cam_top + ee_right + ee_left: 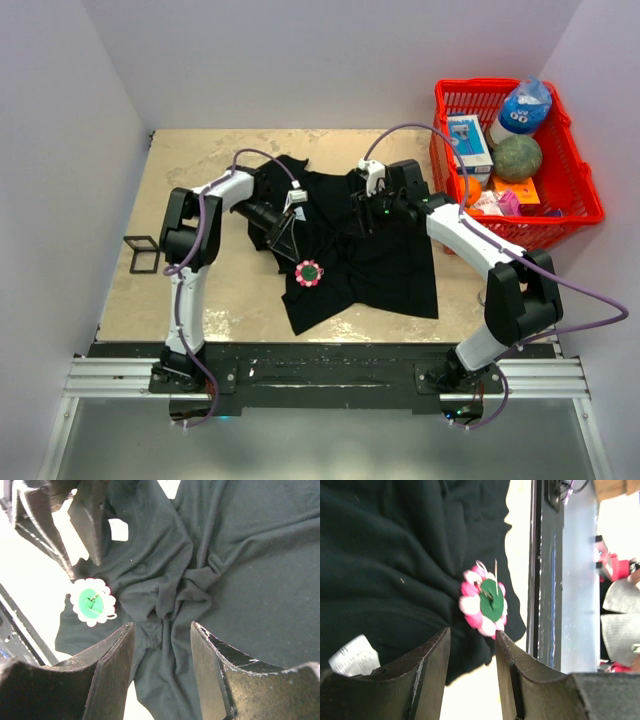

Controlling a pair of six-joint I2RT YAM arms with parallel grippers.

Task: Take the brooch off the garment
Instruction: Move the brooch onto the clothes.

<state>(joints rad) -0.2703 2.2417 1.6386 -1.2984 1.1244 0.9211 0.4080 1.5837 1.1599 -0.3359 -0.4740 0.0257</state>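
Left jaws, half-open and empty, aimed at the brooch (485, 607); right jaws, likewise parted, hovered, seemingly to steady the garment (390, 270).

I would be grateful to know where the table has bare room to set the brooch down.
Bare table lies between the garment's near hem and the left arm; another strip runs beyond its far edge. The red basket is crowded.
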